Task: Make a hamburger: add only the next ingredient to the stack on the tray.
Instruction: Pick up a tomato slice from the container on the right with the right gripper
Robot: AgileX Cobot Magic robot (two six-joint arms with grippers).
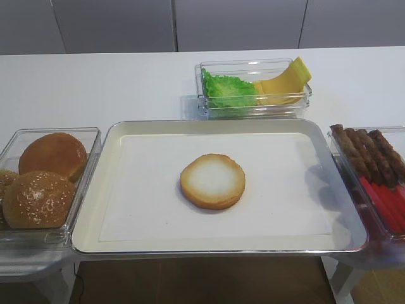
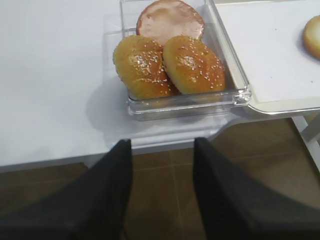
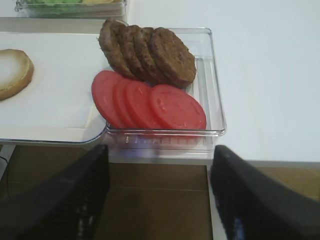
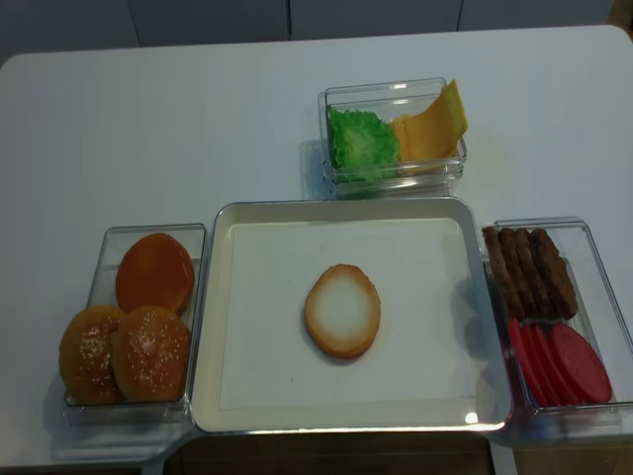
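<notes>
The right gripper (image 3: 160, 195) hangs wide open short of the tomato slices (image 3: 150, 105) — perhaps 4; the bun half (image 1: 212, 180) sits alone on the tray (image 1: 95, 215) — the left gripper (image 2: 162, 190) gapes too.

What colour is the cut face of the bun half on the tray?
Pale whitish, ringed golden-brown: bun half, clearest in the realsense high view.
</notes>
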